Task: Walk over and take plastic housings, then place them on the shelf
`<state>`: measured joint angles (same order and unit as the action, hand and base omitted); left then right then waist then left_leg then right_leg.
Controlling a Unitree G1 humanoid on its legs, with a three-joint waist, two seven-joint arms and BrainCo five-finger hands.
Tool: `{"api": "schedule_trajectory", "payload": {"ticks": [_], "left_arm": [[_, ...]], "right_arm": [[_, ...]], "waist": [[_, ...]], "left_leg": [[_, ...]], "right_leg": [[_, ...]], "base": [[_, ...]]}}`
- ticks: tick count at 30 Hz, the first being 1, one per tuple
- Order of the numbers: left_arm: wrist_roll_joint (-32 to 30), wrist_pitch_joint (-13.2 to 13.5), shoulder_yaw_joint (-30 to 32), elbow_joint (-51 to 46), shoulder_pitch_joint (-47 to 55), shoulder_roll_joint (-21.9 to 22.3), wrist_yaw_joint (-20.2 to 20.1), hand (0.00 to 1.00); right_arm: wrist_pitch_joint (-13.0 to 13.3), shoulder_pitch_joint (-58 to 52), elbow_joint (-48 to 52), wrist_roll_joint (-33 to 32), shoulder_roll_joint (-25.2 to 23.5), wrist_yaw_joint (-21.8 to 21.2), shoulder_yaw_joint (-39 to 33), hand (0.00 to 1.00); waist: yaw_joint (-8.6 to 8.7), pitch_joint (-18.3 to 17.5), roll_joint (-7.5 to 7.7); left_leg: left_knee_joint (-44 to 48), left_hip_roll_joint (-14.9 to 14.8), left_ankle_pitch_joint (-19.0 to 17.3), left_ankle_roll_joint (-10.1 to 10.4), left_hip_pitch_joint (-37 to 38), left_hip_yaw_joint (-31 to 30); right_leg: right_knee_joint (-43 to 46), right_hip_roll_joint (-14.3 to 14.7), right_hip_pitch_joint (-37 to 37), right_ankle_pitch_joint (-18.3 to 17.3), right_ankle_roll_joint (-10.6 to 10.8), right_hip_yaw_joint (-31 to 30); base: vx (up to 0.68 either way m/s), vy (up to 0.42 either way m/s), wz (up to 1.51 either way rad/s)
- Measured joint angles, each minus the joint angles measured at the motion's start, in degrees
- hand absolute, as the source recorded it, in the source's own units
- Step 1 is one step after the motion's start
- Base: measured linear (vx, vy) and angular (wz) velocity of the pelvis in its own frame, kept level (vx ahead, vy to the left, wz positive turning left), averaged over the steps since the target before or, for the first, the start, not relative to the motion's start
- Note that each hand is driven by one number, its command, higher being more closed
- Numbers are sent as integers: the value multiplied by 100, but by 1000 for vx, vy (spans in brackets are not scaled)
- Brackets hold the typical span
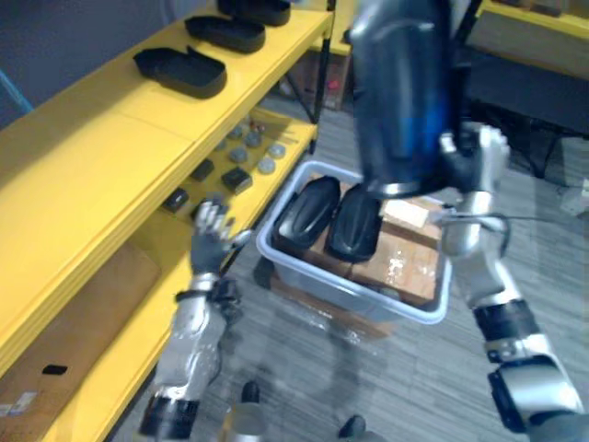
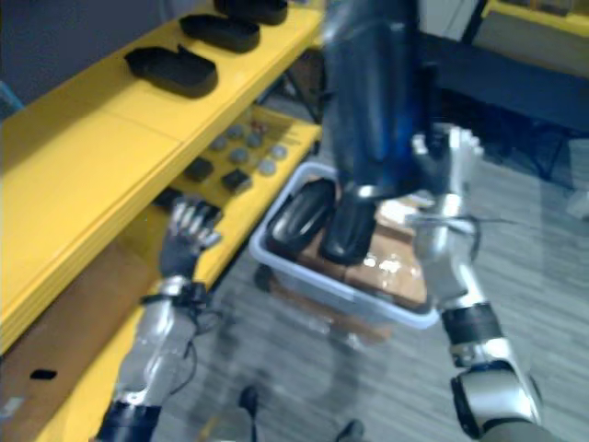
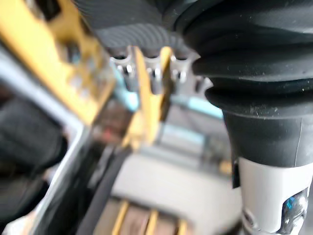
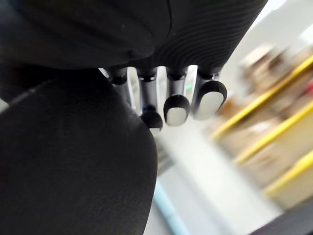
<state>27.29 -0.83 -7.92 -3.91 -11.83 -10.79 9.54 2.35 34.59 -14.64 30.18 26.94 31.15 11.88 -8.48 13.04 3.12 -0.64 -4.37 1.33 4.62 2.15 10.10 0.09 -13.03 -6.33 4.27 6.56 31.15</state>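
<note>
A: From the head?
B: The glossy, rounded black plastic housing (image 1: pixel 400 92) is standing upright against the right hand (image 1: pixel 477 161), above the grey plastic bin (image 1: pixel 368 299).
A: Wrists?
B: On the left hand (image 1: pixel 212 236), fingers (image 3: pixel 128 72) are stretching straight, holding nothing; right fingers (image 4: pixel 176 107) are curling around the housing.

silver-grey arms (image 1: pixel 189 345), left hand (image 1: pixel 208 247) with dark ribbed cover (image 3: pixel 254 73), silver fingers (image 3: pixel 154 78).
</note>
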Motion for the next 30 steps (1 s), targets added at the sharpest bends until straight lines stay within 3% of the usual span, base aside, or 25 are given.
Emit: {"api": "schedule_trajectory", "payload": {"ticks": [2,6,8,21,30], "left_arm": [[230,-292,-114,325,-435,-14,-115,0],[567,-464,-243,777,-630,-33,-132,0],[765,-516,-257,910,-631,-81,-135,0],[1392,-552,-456,1133,-640,-234,-314,0],[1395,-416,-413,1030,-594,-206,-45,0]], "right_arm": [[315,35,-1,269,-145,-5,241,100],[809,82,-2,682,-434,-6,595,100],[923,90,-6,791,-460,-8,743,100],[1031,124,-408,905,-467,-156,811,100],[834,-81,-650,1078,-477,97,858,100]], "waist": [[19,-24,-1],[135,-216,12],[157,-339,11],[260,-464,48],[268,-591,194]], "left_leg": [[-67,0,46,-4,71,20],[-125,5,66,-10,146,110],[-173,8,81,0,179,153],[-392,-8,287,-2,286,137],[-392,-4,294,1,285,131]], "right_leg": [[-51,5,-34,79,-16,-15],[-189,19,-105,127,-13,-81],[-245,35,-107,132,-6,-140],[-374,133,-174,210,-48,-137],[-387,135,-177,216,-43,-137]], "base": [[-31,15,-5],[-12,2,-8],[-12,-6,-15],[-22,-2,0],[0,0,0]]}}
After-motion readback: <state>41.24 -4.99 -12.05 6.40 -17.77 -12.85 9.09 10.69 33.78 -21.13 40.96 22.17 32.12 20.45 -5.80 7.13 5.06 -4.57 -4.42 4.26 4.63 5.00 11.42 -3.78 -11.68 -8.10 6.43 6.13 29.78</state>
